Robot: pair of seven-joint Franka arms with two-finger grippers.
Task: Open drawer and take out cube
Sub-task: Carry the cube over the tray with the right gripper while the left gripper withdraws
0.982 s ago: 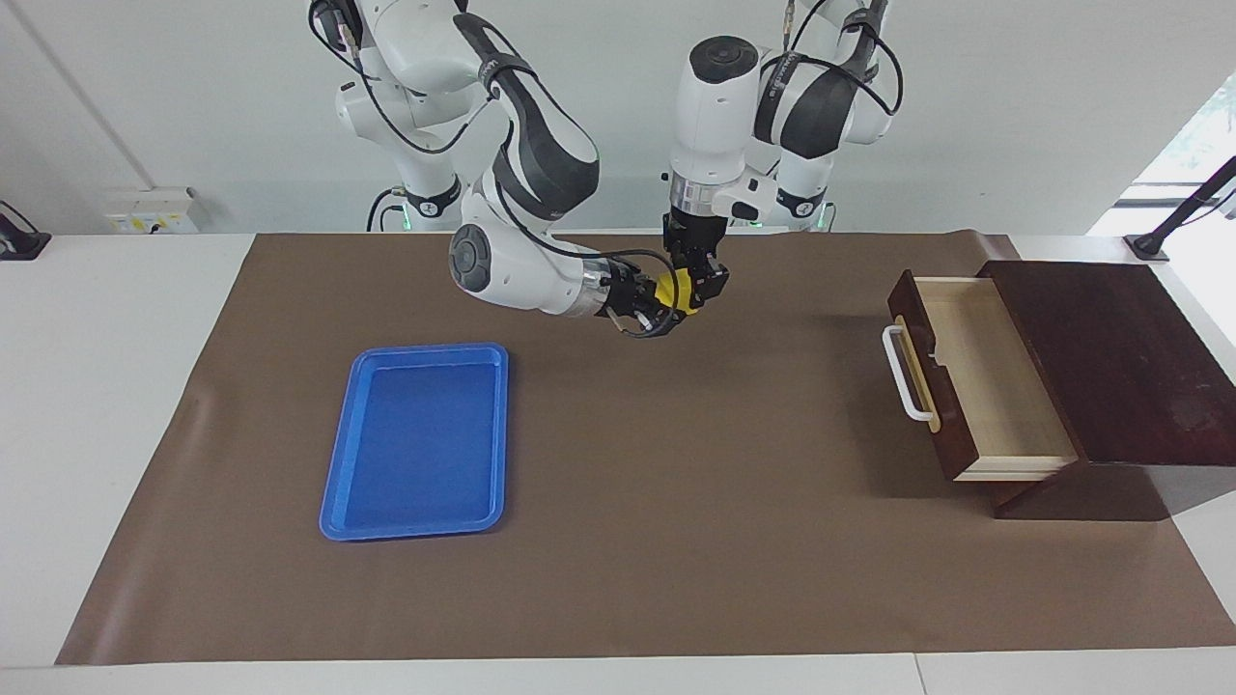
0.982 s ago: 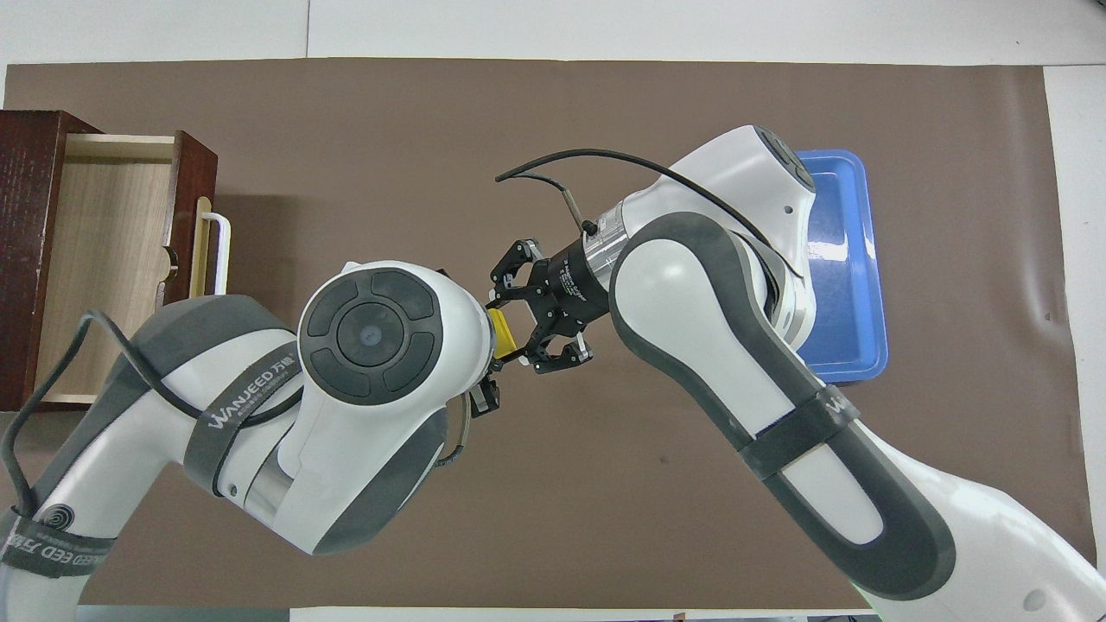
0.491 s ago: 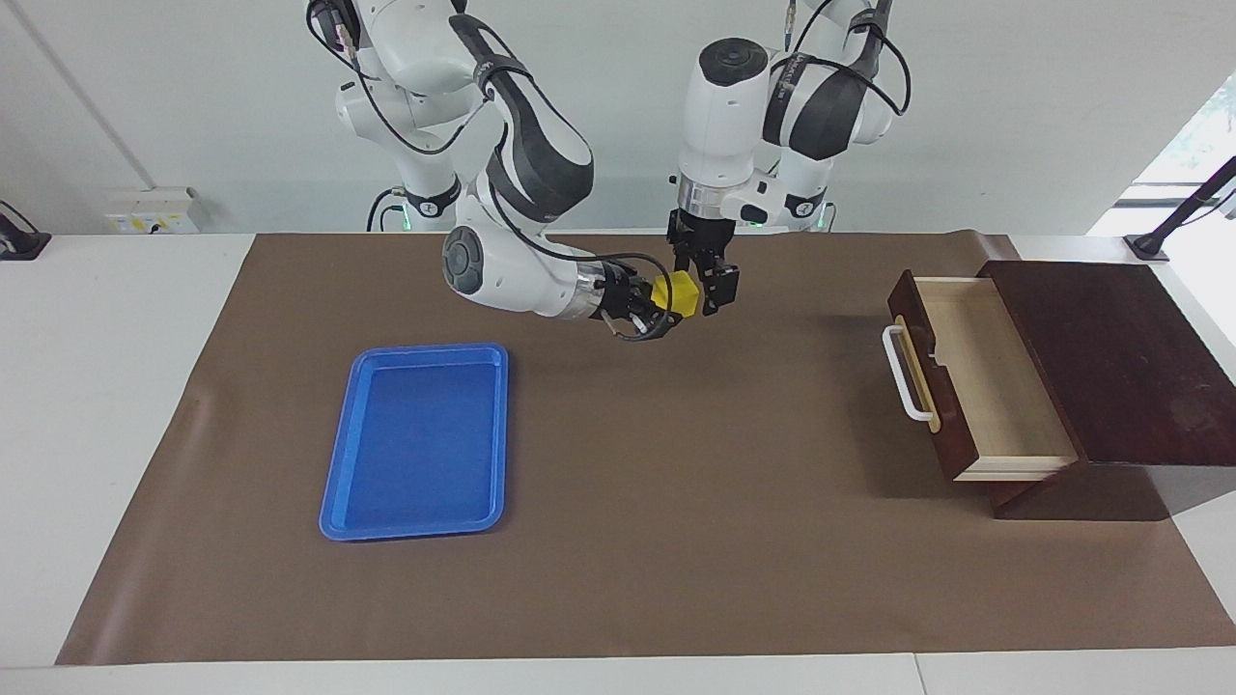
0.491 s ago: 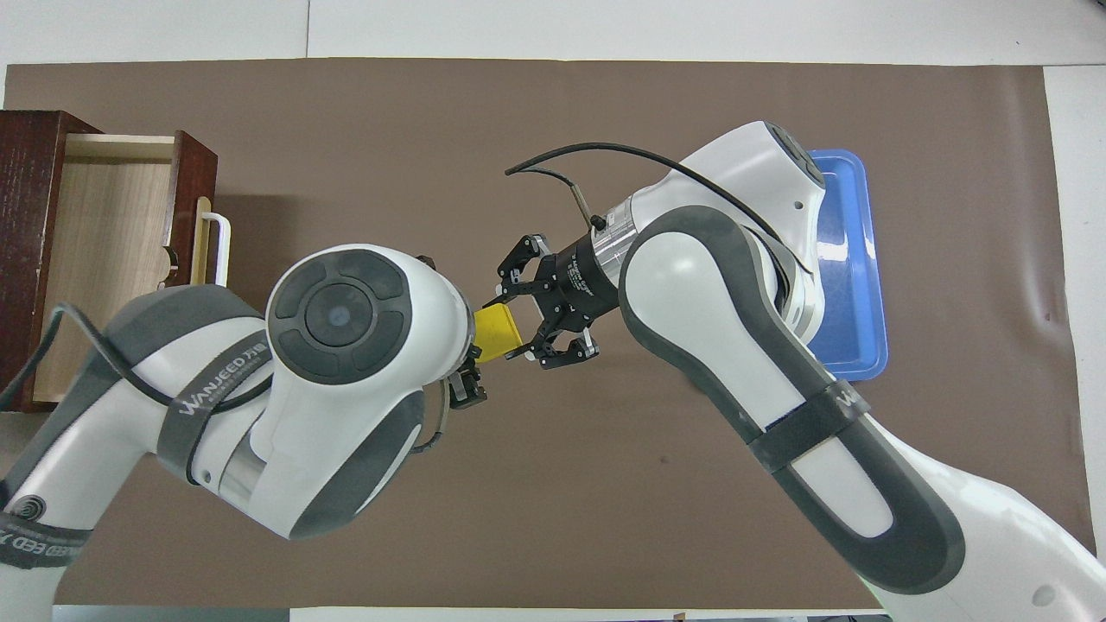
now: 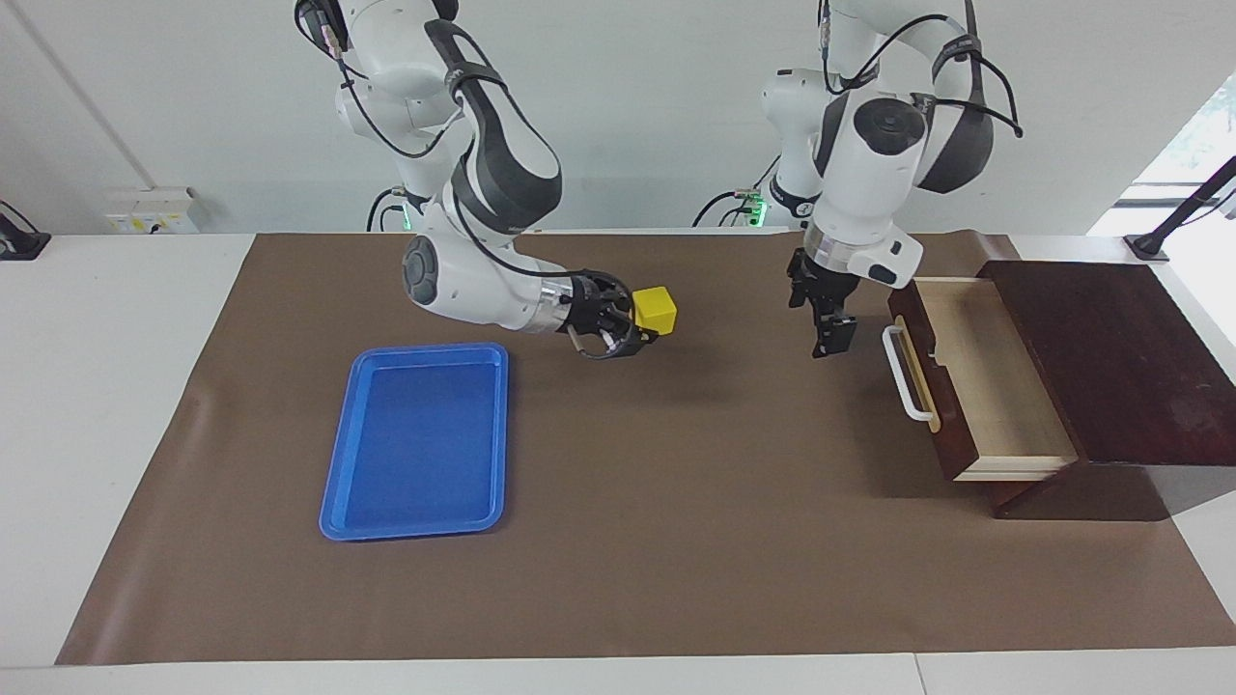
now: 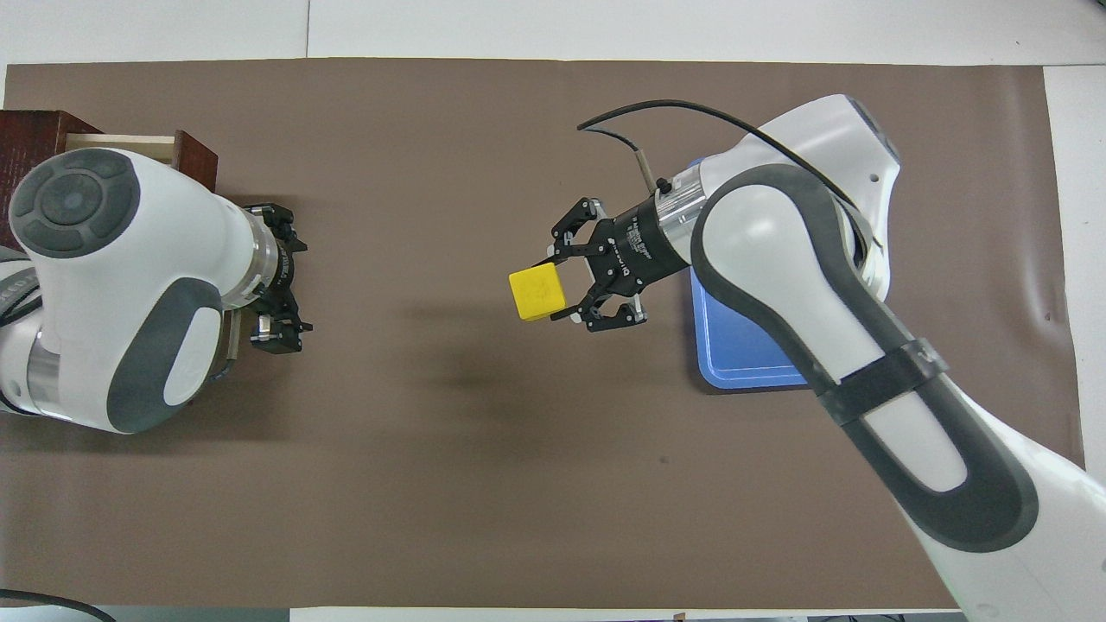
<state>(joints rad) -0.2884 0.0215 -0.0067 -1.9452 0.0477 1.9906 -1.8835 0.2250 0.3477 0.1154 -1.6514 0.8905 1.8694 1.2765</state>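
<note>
The yellow cube [image 5: 655, 309] [image 6: 537, 292] hangs in the air over the brown mat, with my right gripper [image 5: 645, 324] [image 6: 563, 290] shut on it from the tray's side. My left gripper [image 5: 828, 328] [image 6: 287, 276] is open with nothing between its fingers, up over the mat just in front of the drawer's white handle [image 5: 903, 375]. The drawer [image 5: 985, 376] [image 6: 194, 151] stands pulled out of its dark wooden box [image 5: 1110, 357], and its pale inside shows nothing in it. In the overhead view the left arm covers most of the drawer.
A blue tray [image 5: 415, 439] [image 6: 743, 354] lies on the brown mat [image 5: 676, 531] toward the right arm's end of the table, with nothing in it. The right arm's forearm hangs over the tray's nearer end. The drawer box sits at the left arm's end.
The left gripper has opened, let go of the cube and swung away to the drawer's front. The right gripper keeps the cube and has shifted a little toward the tray.
</note>
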